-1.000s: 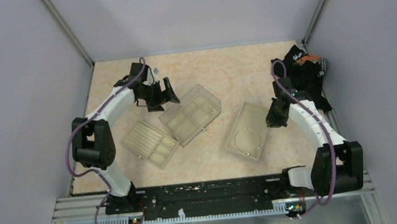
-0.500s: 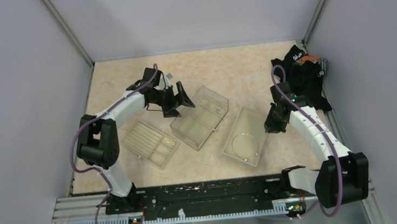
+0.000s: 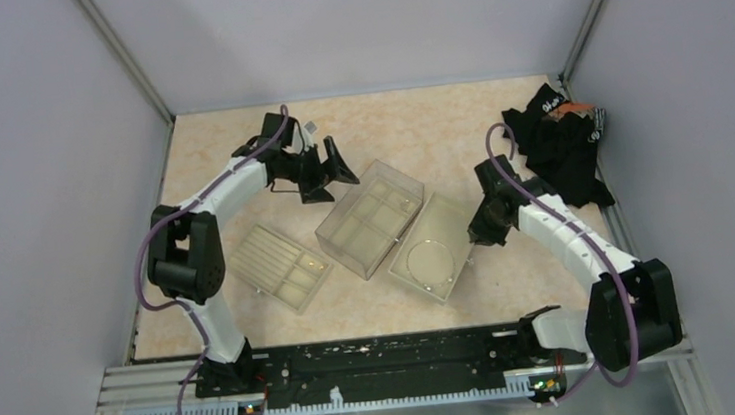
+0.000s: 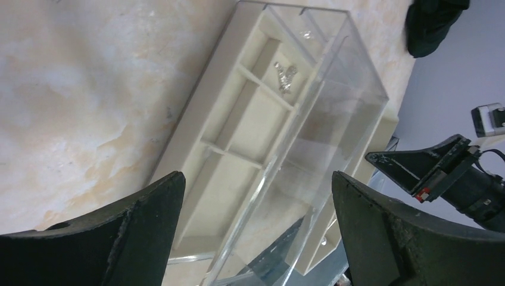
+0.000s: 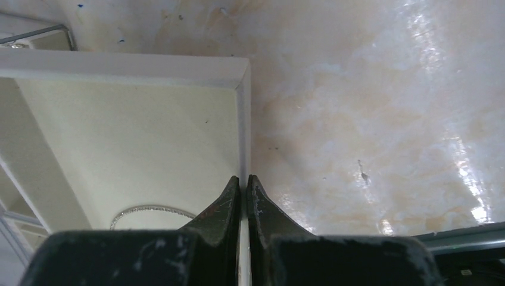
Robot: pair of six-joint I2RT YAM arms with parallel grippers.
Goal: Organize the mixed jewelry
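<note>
In the top view the left end effector (image 3: 332, 173) hangs above the counter (image 3: 437, 131) at upper centre-left, its two fingers spread wide with nothing between them. Its wrist view (image 4: 257, 176) shows the same: the dark fingers stand far apart at the bottom corners, and the compartmented tray (image 4: 205, 110) lies below and beyond them, untouched.

That compartmented tray (image 3: 365, 230) sits at mid-frame under a clear plastic cover (image 4: 339, 101). A small cluster of tiny metallic pieces (image 4: 284, 76) lies in one of its compartments near the top of the wrist view. A ridged tray (image 3: 265, 255) lies apart to the lower left.

Just right of the compartmented tray sits a shallow beige tray (image 3: 448, 219). The thin silvery wire loop (image 3: 409, 261) lies flat on its floor, toward its lower end.

The right end effector (image 3: 474, 238) is at this tray's right-hand edge. In the right wrist view (image 5: 243, 182) the fingers are pressed nearly together on the tray's thin white side wall, one finger inside and one outside. An arc of the wire loop (image 5: 152, 208) shows at the lower left, inside the shallow beige tray (image 5: 137, 119) and clear of the fingers.

A black cloth heap (image 3: 557, 146) lies at the upper right of the counter.
</note>
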